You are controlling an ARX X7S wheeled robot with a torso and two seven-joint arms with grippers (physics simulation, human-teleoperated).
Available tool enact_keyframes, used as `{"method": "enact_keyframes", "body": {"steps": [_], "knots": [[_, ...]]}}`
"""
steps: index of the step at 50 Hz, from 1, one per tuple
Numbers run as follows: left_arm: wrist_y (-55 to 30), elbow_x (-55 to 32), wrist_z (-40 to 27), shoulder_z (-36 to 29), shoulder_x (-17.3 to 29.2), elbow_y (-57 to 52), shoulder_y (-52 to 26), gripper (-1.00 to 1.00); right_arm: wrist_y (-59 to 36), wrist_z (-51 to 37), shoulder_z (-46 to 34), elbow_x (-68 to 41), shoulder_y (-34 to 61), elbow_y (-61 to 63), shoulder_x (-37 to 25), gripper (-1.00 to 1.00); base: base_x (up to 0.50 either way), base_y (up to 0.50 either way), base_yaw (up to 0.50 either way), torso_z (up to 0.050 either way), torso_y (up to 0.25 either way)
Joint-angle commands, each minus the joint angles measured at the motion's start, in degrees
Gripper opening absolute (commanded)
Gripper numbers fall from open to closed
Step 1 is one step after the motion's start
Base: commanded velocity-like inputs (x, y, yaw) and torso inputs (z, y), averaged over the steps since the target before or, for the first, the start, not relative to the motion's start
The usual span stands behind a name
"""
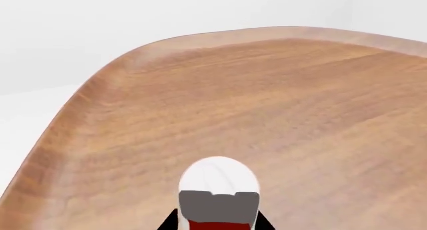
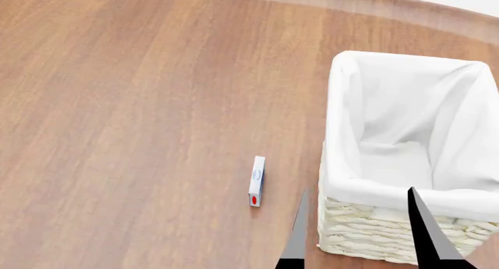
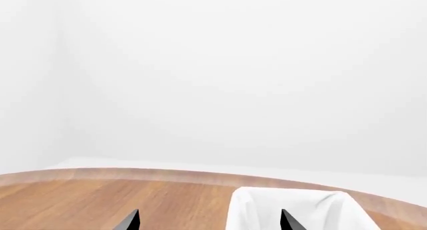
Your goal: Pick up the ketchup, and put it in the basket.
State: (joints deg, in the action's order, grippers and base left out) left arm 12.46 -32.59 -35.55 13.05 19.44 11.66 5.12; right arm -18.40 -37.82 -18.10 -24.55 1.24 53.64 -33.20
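In the left wrist view the ketchup (image 1: 219, 190) fills the bottom centre, with a white cap, a grey band and a red body. My left gripper (image 1: 217, 224) has a black finger on each side of it and is shut on it above the wooden table (image 1: 267, 105). The bottle and the left gripper are out of the head view. The basket (image 2: 405, 134), cream wicker with a white liner, stands at the right. My right gripper (image 2: 359, 240) is open and empty, over the basket's near wall. The right wrist view shows the liner (image 3: 293, 210) between and beyond the spread fingertips.
A small white box (image 2: 256, 181) with blue and red marks lies on the table just left of the basket. The table's rounded edge (image 1: 133, 55) shows beyond the ketchup, with white floor past it.
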Motion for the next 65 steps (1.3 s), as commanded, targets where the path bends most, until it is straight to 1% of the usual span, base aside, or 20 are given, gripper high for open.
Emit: {"method": "enact_keyframes", "body": {"steps": [1, 11, 14, 18, 22, 29, 30, 33, 35, 39, 44, 49, 53, 55, 56, 59, 61, 65], "knots": [[0.44, -0.17, -0.36, 0.12, -0.07, -0.15, 0.30, -1.00, 0.45, -0.08, -0.19, 0.08, -0.09, -0.30, -0.18, 1.00, 0.00, 0.00, 0.00, 0.000, 0.000], [0.16, -0.03, -1.00, 0.07, 0.19, -2.02, 1.01, -1.00, 0.41, -0.33, -0.18, -0.23, 0.03, -0.18, -0.39, 1.00, 0.00, 0.00, 0.00, 0.000, 0.000], [0.57, -1.32, 1.13, -0.25, 0.51, -3.38, 1.27, -1.00, 0.37, -0.37, -0.42, -0.15, 0.10, -0.21, -0.35, 1.00, 0.00, 0.00, 0.00, 0.000, 0.000], [-0.98, -0.78, -0.27, -0.56, 1.80, -8.49, 2.86, -1.00, 0.76, -0.18, -0.69, -0.10, 0.08, -0.63, -0.22, 1.00, 0.00, 0.00, 0.00, 0.000, 0.000], [-1.99, -0.91, -0.54, -0.95, 2.59, -11.21, 3.11, -1.00, 0.93, 0.03, -1.42, 0.20, 0.19, -1.16, 0.13, 1.00, 0.00, 0.00, 0.00, 0.000, 0.000], [-7.16, 0.35, -2.48, -3.10, 6.46, -20.89, 3.00, -1.00, 0.64, -0.34, -0.67, -0.68, 0.37, -0.44, -0.42, 1.00, 0.00, 0.00, 0.00, 0.000, 0.000], [-9.82, -1.09, -3.31, -3.06, 7.92, -23.67, 2.79, -1.00, 0.54, -0.43, -0.65, -0.72, 0.38, -0.29, -0.47, 1.00, 0.00, 0.00, 0.00, 0.000, 0.000], [-9.34, -1.21, -1.39, -4.29, 8.40, -24.78, 1.61, -1.00, 0.56, -0.50, -0.67, -0.76, 0.45, -0.32, -0.51, 1.00, 0.00, 0.00, 0.00, 0.000, 0.000], [-10.30, -1.20, -1.51, -4.66, 9.09, -25.77, 1.45, -1.00, 0.46, -0.57, -0.72, -0.81, 0.54, -0.27, -0.52, 1.00, 0.00, 0.00, 0.00, 0.000, 0.000], [-14.27, -1.87, -0.83, -6.54, 12.26, -29.40, -0.49, -1.00, 0.56, -0.55, -0.88, -0.73, 0.59, -0.41, -0.55, 1.00, 0.00, 0.00, 0.00, 0.000, 0.000], [-16.12, -2.44, 0.78, -8.05, 14.45, -31.80, -2.41, -1.00, 0.86, -0.58, -0.85, -0.70, 0.43, -0.50, -0.69, 1.00, 0.00, 0.00, 0.00, 0.000, 0.000], [-19.16, -3.05, 0.25, -8.97, 16.55, -35.35, -3.77, -1.00, 0.83, -0.79, -0.67, -0.91, 0.38, -0.22, -0.91, 1.00, 0.00, 0.00, 0.00, 0.000, 0.000], [-20.30, -4.54, 1.91, -9.55, 18.35, -37.54, -5.15, -1.00, 0.65, -0.94, -0.64, -1.10, 0.46, 0.01, -1.06, 1.00, 0.00, 0.00, 0.00, 0.000, 0.000], [-21.39, -6.64, 2.80, -9.66, 19.11, -38.21, -6.19, -1.00, 0.70, -1.01, -0.56, -1.12, 0.43, 0.08, -1.14, 1.00, 0.00, 0.00, 0.00, 0.000, 0.000], [-22.77, -7.07, 2.21, -9.80, 19.97, -39.32, -7.09, -1.00, 0.65, -1.05, -0.68, -0.96, 0.45, 0.09, -1.14, 1.00, 0.00, 0.00, 0.00, 0.000, 0.000], [-25.21, -9.14, 3.35, -10.83, 21.90, -41.00, -9.51, -1.00, 0.78, -1.03, -0.81, -0.85, 0.42, 0.03, -1.16, 1.00, 0.00, 0.00, 0.00, 0.000, 0.000], [-26.14, -11.60, 4.40, -11.04, 22.49, -41.91, -10.84, -1.00, 0.70, -1.11, -0.71, -0.99, 0.49, 0.07, -1.24, 1.00, 0.00, 0.00, 0.00, 0.000, 0.000], [-27.82, -13.27, 5.62, -12.27, 23.59, -43.13, -12.92, -1.00, 0.55, -1.36, -0.48, -1.23, 0.52, 0.49, -1.48, 1.00, 0.00, 0.00, 0.00, 0.000, 0.000]]}}
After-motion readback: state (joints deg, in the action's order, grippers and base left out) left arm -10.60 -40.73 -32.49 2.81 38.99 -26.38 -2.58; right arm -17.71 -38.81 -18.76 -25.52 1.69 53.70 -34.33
